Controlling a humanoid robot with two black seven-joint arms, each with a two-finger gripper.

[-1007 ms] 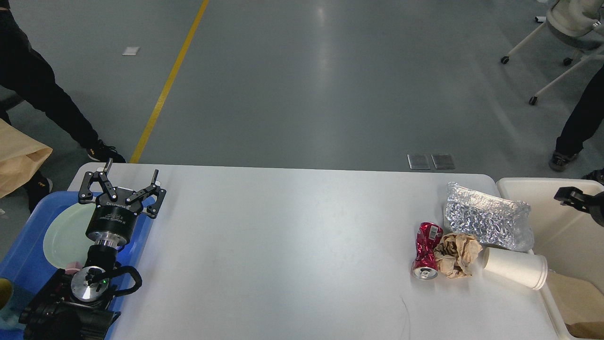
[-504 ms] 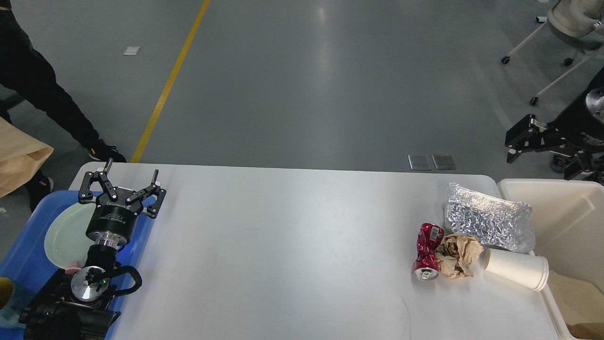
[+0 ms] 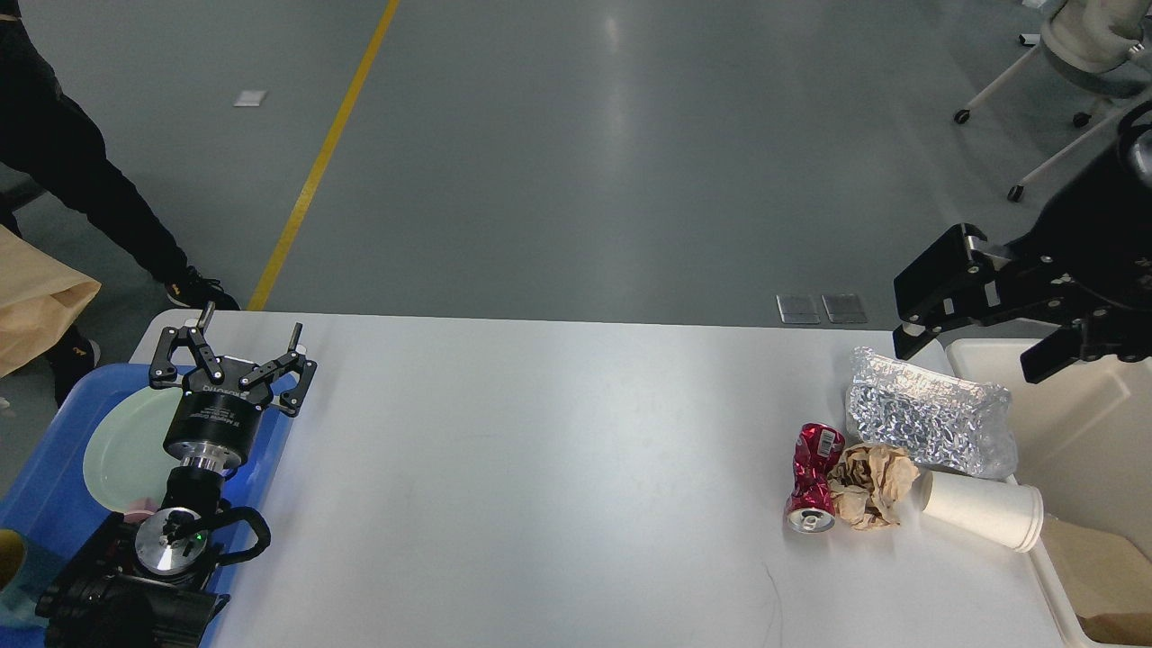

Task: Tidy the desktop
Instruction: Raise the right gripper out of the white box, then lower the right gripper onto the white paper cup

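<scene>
Desktop, the wide white rounded-corner desk, carries its litter at the right: crumpled silver foil bag, crushed red can, brown paper wad, tipped white paper cup. Right gripper, fingers spread wide, hovers just beyond the bag; left gripper, fingers also wide, sits far left.

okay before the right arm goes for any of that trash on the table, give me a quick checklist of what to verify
1. Right gripper open: ok, fingers spread, nothing held.
2. Left gripper out of the way: ok, open over the blue tray, far from the trash.
3. Targets on the desktop visible: ok, foil bag, red can, crumpled brown paper, paper cup on its side.
4. Items separated: not ok, they look touching, bunched together.
5. Cream bin has room: ok, largely empty.
</scene>
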